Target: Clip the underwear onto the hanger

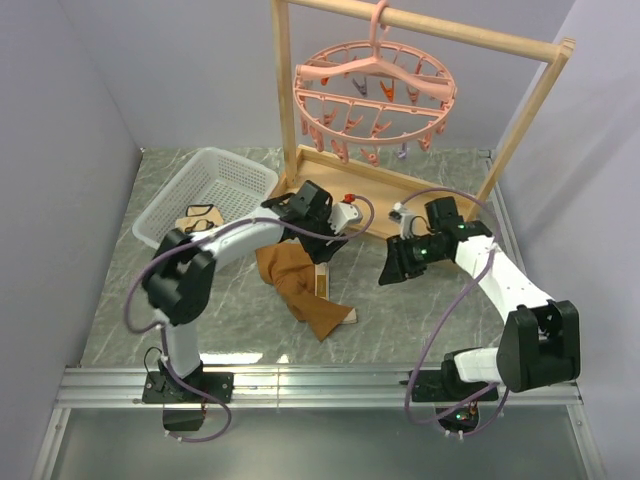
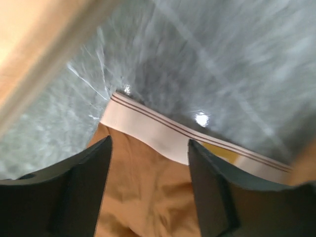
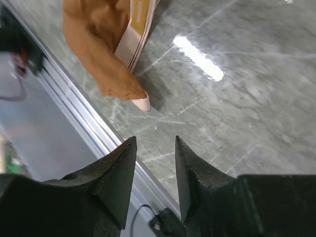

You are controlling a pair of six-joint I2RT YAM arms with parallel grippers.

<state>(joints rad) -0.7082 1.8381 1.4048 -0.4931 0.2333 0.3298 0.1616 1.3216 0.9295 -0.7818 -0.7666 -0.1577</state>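
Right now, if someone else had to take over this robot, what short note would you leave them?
Left gripper: open, poised over the underwear's pale waistband, holding nothing.
Right gripper: open and empty, over the table to the right of the cloth.
Underwear: crumpled on the table between the arms, not lifted.
Hanger: hanging from the wooden rack's bar at the back, no cloth on its clips.
Done: nothing clipped yet.
Left: grasp the waistband, raise it, fasten it to a clip.
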